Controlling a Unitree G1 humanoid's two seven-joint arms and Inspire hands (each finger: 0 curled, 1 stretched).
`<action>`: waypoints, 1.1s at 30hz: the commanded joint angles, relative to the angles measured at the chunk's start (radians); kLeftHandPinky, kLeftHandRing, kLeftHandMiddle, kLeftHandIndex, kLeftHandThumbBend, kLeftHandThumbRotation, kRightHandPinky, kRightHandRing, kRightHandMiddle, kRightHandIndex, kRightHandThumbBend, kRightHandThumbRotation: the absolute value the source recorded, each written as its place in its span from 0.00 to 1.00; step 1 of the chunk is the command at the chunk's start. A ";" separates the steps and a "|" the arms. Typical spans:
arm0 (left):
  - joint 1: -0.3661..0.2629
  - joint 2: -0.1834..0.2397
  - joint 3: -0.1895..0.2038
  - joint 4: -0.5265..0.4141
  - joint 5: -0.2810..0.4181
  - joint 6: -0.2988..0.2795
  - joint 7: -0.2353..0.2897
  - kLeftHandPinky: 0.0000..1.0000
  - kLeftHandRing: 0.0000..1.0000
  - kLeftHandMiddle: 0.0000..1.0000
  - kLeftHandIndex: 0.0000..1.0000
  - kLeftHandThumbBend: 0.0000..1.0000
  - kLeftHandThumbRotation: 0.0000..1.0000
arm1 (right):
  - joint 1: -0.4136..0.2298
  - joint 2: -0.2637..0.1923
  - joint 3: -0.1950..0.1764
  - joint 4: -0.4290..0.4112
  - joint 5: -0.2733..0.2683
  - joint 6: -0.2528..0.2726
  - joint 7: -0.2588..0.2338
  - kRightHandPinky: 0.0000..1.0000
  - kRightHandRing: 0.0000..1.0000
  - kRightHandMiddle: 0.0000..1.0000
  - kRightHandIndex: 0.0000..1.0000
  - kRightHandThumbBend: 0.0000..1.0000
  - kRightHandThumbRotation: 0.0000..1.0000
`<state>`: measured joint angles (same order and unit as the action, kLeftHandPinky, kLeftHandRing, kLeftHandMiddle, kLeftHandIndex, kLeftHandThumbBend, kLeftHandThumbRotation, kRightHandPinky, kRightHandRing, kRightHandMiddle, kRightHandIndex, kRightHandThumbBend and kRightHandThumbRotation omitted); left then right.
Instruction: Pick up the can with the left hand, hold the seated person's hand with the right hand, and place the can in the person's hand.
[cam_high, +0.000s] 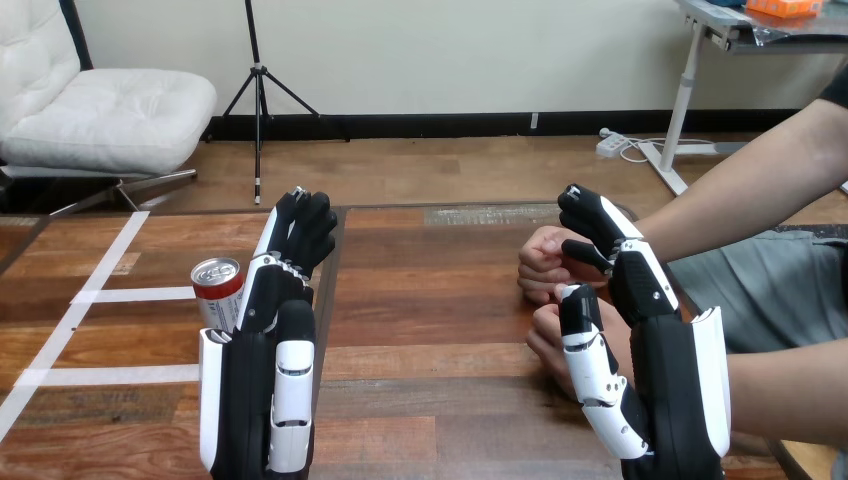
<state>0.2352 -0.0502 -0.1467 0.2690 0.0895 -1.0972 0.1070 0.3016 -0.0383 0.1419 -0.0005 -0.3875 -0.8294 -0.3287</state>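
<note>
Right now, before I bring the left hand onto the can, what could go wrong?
1. The can stands upright close beside the left hand, on its outer side, not between thumb and fingers; a sideways move could tip it.
2. The person's upper hand and lower hand look curled shut: no open palm for the can yet.
3. The right hand is close by them; I cannot tell if it holds one, so moving it might knock them.

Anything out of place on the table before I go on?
Nothing spilled or tipped: the can stands upright on the table beside the left hand. One oddity: the person's hands, by the right hand, are closed fists, so no open palm awaits the can.
</note>
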 joint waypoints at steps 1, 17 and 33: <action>0.019 -0.026 -0.008 -0.004 -0.005 -0.011 -0.007 0.88 0.89 0.90 0.91 0.38 1.00 | -0.063 0.025 -0.009 -0.006 0.020 -0.007 0.000 0.78 0.85 0.86 0.85 0.26 0.76; 0.013 -0.027 -0.008 -0.006 -0.011 -0.009 -0.010 0.88 0.89 0.90 0.91 0.39 1.00 | -0.071 0.023 -0.011 0.003 0.023 -0.011 0.000 0.79 0.85 0.86 0.85 0.26 0.76; -0.001 -0.042 0.049 -0.013 0.063 -0.019 0.034 0.88 0.89 0.90 0.92 0.40 0.67 | -0.076 0.023 -0.011 0.010 0.028 -0.013 0.001 0.79 0.85 0.86 0.84 0.26 0.75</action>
<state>0.2342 -0.0502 -0.1331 0.2690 0.1144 -1.0974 0.1189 0.2896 -0.0366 0.1410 0.0077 -0.3619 -0.8295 -0.3281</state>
